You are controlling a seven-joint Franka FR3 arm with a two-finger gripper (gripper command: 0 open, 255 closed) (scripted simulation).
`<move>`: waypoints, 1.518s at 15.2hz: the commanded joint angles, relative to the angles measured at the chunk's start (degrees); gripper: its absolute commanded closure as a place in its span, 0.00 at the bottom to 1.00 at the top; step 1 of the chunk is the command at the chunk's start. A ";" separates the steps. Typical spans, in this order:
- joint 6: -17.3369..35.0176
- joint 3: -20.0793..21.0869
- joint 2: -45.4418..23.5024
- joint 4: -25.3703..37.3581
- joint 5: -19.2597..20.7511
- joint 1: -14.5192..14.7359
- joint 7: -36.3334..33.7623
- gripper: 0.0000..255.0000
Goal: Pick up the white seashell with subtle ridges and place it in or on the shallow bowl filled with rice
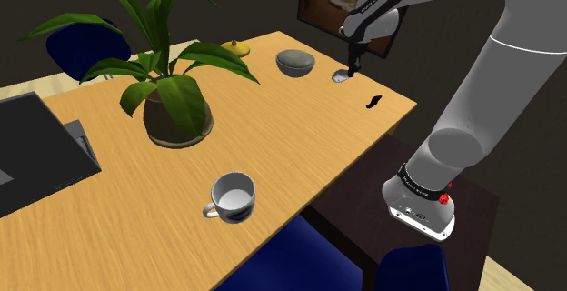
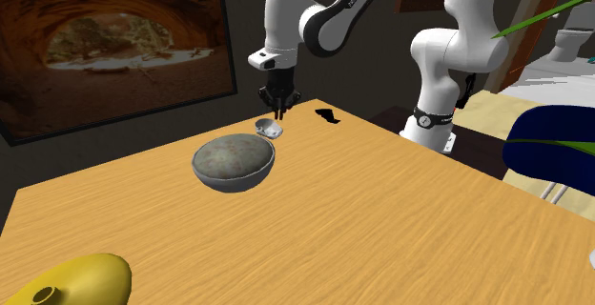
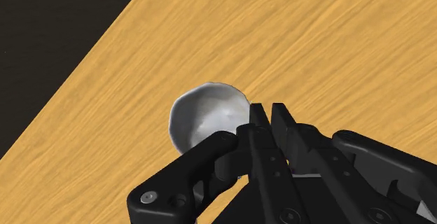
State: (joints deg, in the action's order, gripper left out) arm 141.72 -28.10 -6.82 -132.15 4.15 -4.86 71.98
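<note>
- Claw (image 3: pixel 269 115) lowered onto the seashell (image 3: pixel 206 114) near the edge of the wooden surface (image 1: pixel 282 153); fingers (image 3: pixel 258 128) drawn almost together with a thin slit between them, tips nipping the seashell's rim.
- Seen from the shoulder view: seashell lying on the surface between the grey bowl (image 1: pixel 295 67) and a small black scrap (image 1: pixel 373 102), apart from both. Further along the surface, a potted plant (image 1: pixel 173 107), a white mug (image 1: pixel 233 196) and a yellow object (image 1: pixel 236 49) behind the leaves.
- Seen from the second exterior view: mottled grey-brown filling inside the bowl, seashell just beyond the bowl's far rim, claw upright directly over it. On the dark wall behind, a framed picture (image 2: pixel 114 36) of a rock arch.
- Seen from the wrist view: most of the pale seashell bulging out beside one finger, its near rim hidden under the tips. Wood grain slanting across, with a dark area past the surface's edge.
- Seashell white-grey, cupped, with an outline close to round; long axis and pointing direction impossible to tell.
</note>
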 commanded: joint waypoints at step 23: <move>-16.56 5.90 -19.52 25.91 -7.10 -5.46 26.22 0.00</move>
State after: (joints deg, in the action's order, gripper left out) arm 124.95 -22.25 -26.06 -106.34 -2.84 -10.21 98.10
